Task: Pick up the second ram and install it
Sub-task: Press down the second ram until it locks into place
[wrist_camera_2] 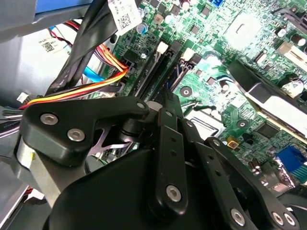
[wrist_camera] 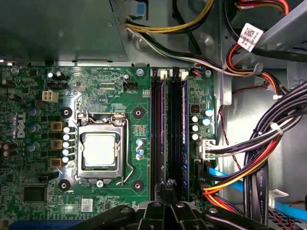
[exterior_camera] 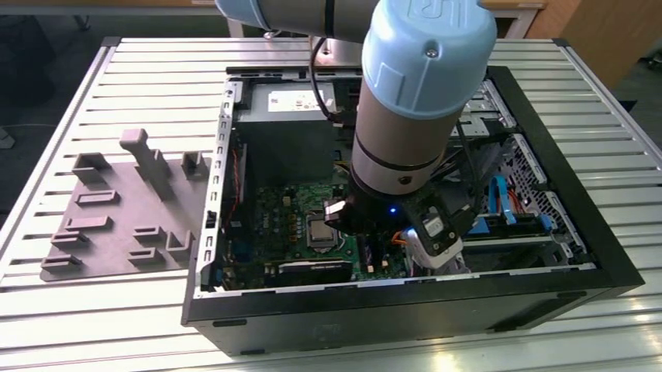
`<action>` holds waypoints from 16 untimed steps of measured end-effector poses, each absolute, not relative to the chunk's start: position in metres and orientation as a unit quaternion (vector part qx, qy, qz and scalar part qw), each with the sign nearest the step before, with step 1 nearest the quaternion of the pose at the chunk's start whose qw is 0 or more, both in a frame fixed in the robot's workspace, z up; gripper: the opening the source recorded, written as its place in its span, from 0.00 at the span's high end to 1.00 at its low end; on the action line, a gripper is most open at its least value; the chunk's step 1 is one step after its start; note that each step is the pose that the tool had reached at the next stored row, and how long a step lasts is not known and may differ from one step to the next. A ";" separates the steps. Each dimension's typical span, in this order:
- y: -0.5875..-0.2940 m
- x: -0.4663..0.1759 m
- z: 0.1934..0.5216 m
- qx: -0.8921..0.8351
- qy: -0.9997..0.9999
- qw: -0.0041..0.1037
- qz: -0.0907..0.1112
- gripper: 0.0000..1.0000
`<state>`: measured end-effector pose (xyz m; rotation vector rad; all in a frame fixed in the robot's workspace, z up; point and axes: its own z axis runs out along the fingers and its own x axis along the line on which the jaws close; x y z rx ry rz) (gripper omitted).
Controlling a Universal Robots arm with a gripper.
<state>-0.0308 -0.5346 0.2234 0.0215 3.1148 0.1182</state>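
The pincer (wrist_camera: 168, 184) hangs just above the flat, thin blue second ram (wrist_camera: 184, 139) standing in its long black slot (wrist_camera: 156, 134). It grips nothing.

The gripper (wrist_camera_2: 165, 103) fills the near field, its black linkage arms converging toward the long black slots (wrist_camera_2: 160, 67) on the green motherboard (wrist_camera_2: 225, 62). At ten o'clock from them, orange and yellow cables (wrist_camera_2: 96, 84) sweep past.
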 end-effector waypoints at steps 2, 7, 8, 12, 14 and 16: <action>-0.535 -0.031 0.223 0.007 0.999 0.012 0.038 0.89; -0.535 -0.031 0.222 0.007 0.999 0.012 0.038 0.89; -0.535 -0.031 0.221 0.007 0.999 0.012 0.038 0.89; -0.535 -0.031 0.221 0.007 0.999 0.012 0.038 0.89; -0.535 -0.031 0.220 0.007 0.999 0.012 0.038 0.89; -0.535 -0.031 0.220 0.007 0.999 0.012 0.038 0.89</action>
